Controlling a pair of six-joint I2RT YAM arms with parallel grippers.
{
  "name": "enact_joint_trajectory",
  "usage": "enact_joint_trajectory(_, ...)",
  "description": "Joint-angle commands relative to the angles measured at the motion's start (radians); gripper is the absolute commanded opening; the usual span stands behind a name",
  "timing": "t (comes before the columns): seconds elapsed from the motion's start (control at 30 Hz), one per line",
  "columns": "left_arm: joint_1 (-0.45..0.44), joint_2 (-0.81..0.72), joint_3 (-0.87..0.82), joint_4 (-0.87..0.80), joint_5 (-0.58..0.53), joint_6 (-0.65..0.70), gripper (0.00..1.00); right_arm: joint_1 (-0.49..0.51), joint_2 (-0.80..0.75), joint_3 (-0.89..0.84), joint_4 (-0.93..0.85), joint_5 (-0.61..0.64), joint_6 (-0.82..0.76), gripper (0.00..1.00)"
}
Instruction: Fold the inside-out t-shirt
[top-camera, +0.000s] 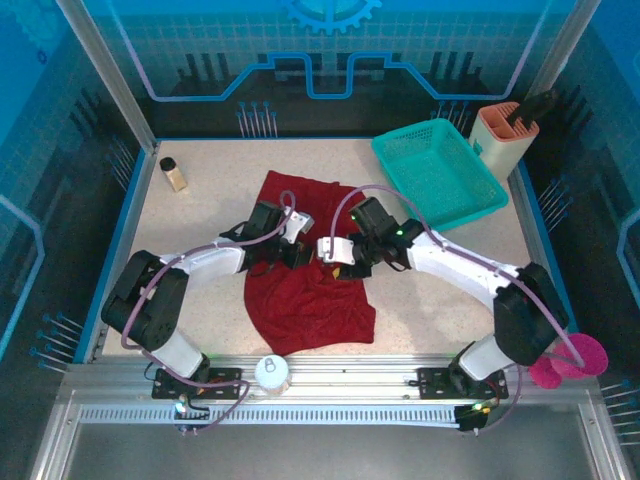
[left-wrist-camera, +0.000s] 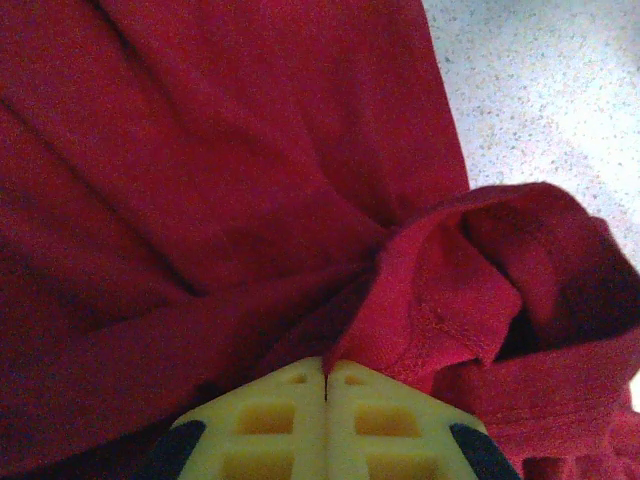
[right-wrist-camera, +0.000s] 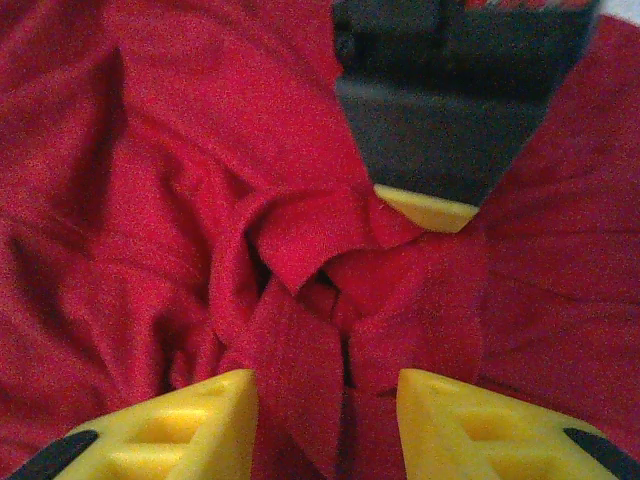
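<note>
Your desk (top-camera: 210, 215) is a pale speckled top. The shirt (top-camera: 310, 295) lies around the middle of it, a rumpled dark red heap running from near the far edge down toward the near edge. The teal basket (top-camera: 440, 170) sits at an angle in the far right corner, apart from the shirt.

Your left tool (left-wrist-camera: 325, 375) is clamped tight. Its yellow fingers (left-wrist-camera: 270, 420) are pressed together with a fold of the shirt pinched at the tips, and a hemmed edge bunches up just to the right of them. Your right tool (right-wrist-camera: 330, 400) has its fingers (right-wrist-camera: 190, 425) spread. A twisted knot of cloth sits between them, not squeezed.

The two tools are nose to nose over the shirt's middle, and the right wrist view catches the left one's yellow tip just past the knot. A small bottle (top-camera: 174, 175) stands at the far left, well away from the shirt.
</note>
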Motion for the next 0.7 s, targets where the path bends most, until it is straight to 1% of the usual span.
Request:
enact_joint_trajectory(0.0, 0.013, -0.013, -0.013, 0.032, 0.068, -0.033, 0.01, -0.012, 0.056, 0.067, -0.151, 0.019, -0.139, 0.42)
enact_joint_trajectory(0.1, 0.019, -0.013, -0.018, 0.046, 0.077, -0.046, 0.01, -0.009, 0.109, 0.114, -0.224, 0.011, -0.138, 0.39)
enact_joint_trajectory(0.23, 0.035, -0.018, -0.026, 0.063, 0.095, -0.068, 0.01, -0.01, 0.132, 0.099, -0.225, 0.086, -0.124, 0.39)
enact_joint_trajectory(0.27, 0.039, -0.02, -0.027, 0.069, 0.103, -0.072, 0.01, -0.017, 0.131, 0.098, -0.227, 0.085, -0.118, 0.36)
enact_joint_trajectory(0.3, 0.04, -0.022, -0.027, 0.073, 0.107, -0.077, 0.0, -0.021, 0.127, 0.102, -0.236, 0.078, -0.118, 0.28)
enact_joint_trajectory(0.37, 0.044, -0.032, -0.03, 0.074, 0.116, -0.084, 0.01, -0.024, 0.092, 0.095, -0.222, 0.065, -0.118, 0.05)
enact_joint_trajectory(0.4, 0.046, -0.037, -0.031, 0.075, 0.119, -0.088, 0.01, -0.024, 0.068, 0.085, -0.211, 0.051, -0.127, 0.0)
enact_joint_trajectory(0.53, 0.065, -0.088, -0.049, 0.075, 0.126, -0.109, 0.01, -0.025, -0.105, -0.019, -0.107, -0.094, -0.224, 0.0)
enact_joint_trajectory(0.67, 0.128, -0.155, -0.064, 0.071, 0.128, -0.139, 0.0, -0.02, -0.307, -0.148, 0.025, -0.199, -0.313, 0.0)
